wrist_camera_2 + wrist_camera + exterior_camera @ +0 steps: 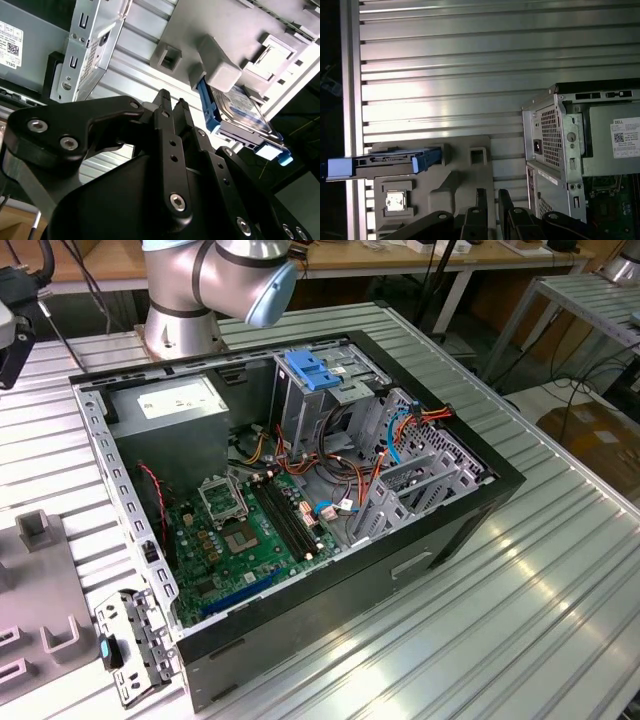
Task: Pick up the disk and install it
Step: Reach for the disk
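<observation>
The disk (240, 112) stands on its edge in a slot of a grey fixture plate (180, 30), with a blue plastic frame round its edges. In the first wrist view the disk (385, 162) shows edge-on at the plate's (465, 175) end. My gripper (171, 100) hangs above the plate, a short way off the disk and not touching it. Its black fingers (481, 196) stand close together with nothing between them, but it is slightly open. The open computer case (300, 480) lies on the ribbed metal table (560, 570).
Inside the case are a grey power-supply box (175, 398), a green board (240, 530), coloured cables and a light-blue bracket (315, 370) on the drive cage. A loose metal bracket (135, 645) lies at the case's near corner. The arm's base (185, 300) stands behind the case.
</observation>
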Available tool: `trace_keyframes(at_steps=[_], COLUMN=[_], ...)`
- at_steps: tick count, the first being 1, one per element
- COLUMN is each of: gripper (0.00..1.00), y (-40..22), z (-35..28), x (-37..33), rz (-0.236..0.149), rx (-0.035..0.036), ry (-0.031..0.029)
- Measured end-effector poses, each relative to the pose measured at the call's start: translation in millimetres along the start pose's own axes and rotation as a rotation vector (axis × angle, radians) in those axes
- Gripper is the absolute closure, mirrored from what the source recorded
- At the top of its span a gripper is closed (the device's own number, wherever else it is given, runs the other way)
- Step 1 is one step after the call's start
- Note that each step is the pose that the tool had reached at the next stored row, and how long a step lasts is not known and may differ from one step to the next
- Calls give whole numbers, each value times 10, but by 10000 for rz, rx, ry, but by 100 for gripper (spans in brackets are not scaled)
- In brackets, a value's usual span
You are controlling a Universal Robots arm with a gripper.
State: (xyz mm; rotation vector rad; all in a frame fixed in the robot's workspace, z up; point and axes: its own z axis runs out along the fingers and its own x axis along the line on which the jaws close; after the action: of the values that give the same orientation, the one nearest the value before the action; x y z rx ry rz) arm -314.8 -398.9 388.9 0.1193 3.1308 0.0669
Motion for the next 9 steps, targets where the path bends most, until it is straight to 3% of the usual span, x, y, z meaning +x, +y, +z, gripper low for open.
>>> trace_keyframes(at_steps=[5,9], gripper=[76,76], y=[-9,-11], z=[2,2], x=[116,152], rz=[0,0], rx=[-1,0], ry=[0,1])
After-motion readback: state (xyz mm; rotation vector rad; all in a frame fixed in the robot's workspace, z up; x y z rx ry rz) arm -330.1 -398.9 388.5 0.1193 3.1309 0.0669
